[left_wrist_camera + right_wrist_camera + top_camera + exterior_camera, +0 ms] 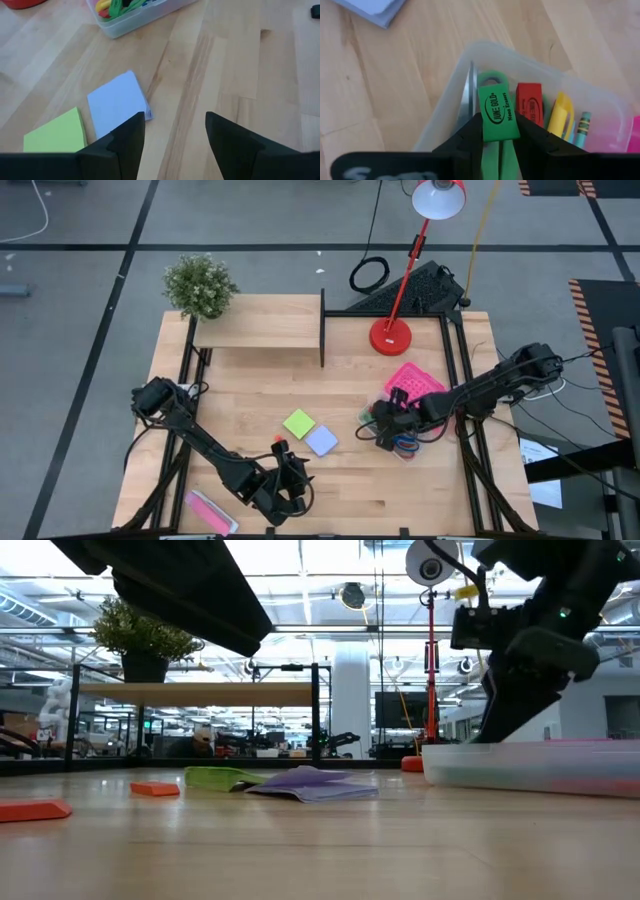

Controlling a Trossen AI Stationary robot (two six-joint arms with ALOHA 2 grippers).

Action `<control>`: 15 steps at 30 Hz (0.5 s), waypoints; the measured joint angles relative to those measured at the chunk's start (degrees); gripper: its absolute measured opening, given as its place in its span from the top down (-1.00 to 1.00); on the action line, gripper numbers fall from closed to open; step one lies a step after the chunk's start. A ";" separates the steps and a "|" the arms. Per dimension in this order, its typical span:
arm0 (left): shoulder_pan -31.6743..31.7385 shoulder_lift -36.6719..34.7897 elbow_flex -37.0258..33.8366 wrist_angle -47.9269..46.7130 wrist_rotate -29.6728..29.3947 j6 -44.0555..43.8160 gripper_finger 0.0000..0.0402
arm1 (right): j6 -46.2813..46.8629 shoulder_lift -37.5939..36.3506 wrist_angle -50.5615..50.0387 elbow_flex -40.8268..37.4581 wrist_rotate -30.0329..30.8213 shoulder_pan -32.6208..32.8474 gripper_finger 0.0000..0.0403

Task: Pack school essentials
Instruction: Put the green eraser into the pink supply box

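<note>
My right gripper (384, 428) hangs over a clear plastic box (445, 115) and is shut on a green eraser (497, 112). In the box lie a red eraser (529, 102), green-handled scissors (490, 79), a yellow item (559, 116) and a pencil (582, 129). My left gripper (175, 120) stands open above the bare table near its front edge, beside the pale-blue sticky-note pad (117, 102). The green pad (55, 135) lies flat next to that one. A small red block (277, 440) lies near them. My right gripper pinches the green eraser by its two long sides (486, 131) between its two fingers. The fingers come from above, slanting down, and lie along the eraser. The eraser's printed end (496, 96) sticks out past the fingertips over the box; whether it touches the contents I cannot tell.
A pink perforated lid (415, 383) lies just beyond the box. A pink-and-white packet (210, 510) lies at the front left corner. Two orange blocks (155, 789) (35, 810) lie on the table. A red lamp (391, 335), a low shelf (260, 330) and a plant (200, 285) stand at the back.
</note>
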 joint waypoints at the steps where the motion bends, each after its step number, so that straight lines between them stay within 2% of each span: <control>1: 0.00 0.00 0.00 0.01 0.00 0.01 -0.05 | 0.01 0.00 0.25 -0.41 0.01 0.00 0.56; 7: -0.02 0.02 0.00 0.03 0.02 -0.12 -0.05 | 1.36 0.00 0.58 -1.09 1.48 0.00 0.35; 15: -0.06 0.04 0.00 0.29 1.36 1.82 -0.05 | 1.56 -0.98 -1.15 -1.10 0.21 0.04 0.07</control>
